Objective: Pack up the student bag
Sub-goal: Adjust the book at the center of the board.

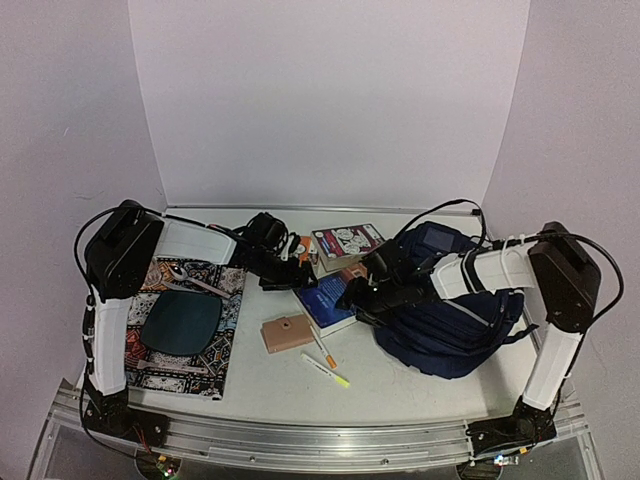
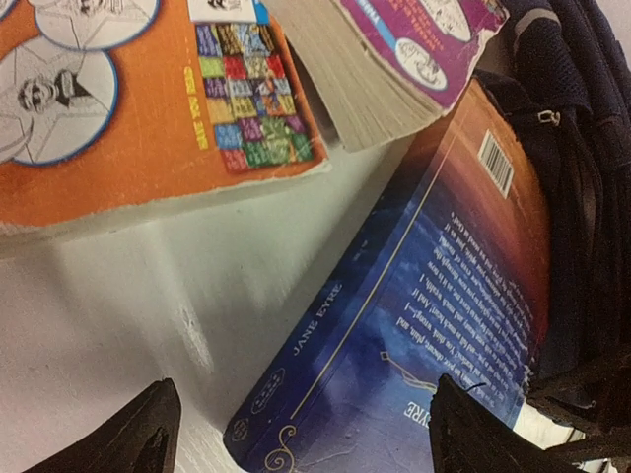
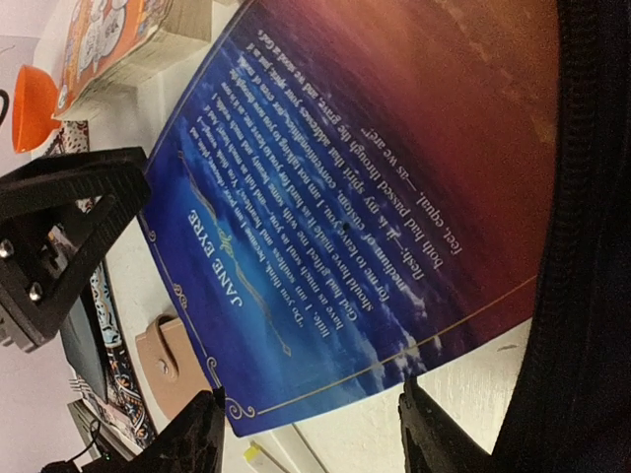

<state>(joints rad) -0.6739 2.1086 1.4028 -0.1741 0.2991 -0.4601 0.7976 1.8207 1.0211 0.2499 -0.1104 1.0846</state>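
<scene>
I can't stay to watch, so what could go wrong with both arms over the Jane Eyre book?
The open left gripper and right gripper crowd the Jane Eyre paperback, so they might collide. The purple book seems to overlap a corner of it; lifting could drag it.

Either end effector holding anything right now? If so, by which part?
Nothing held: left end effector and right end effector hover open over the Jane Eyre book.

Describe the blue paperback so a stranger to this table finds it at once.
Start at the big navy backpack on the right side of the table. Against its left edge lies a paperback, flat. Unlike the orange book and purple book behind it, both cartoon-covered, its cover fades from deep blue to rust and its spine reads JANE EYRE.
</scene>
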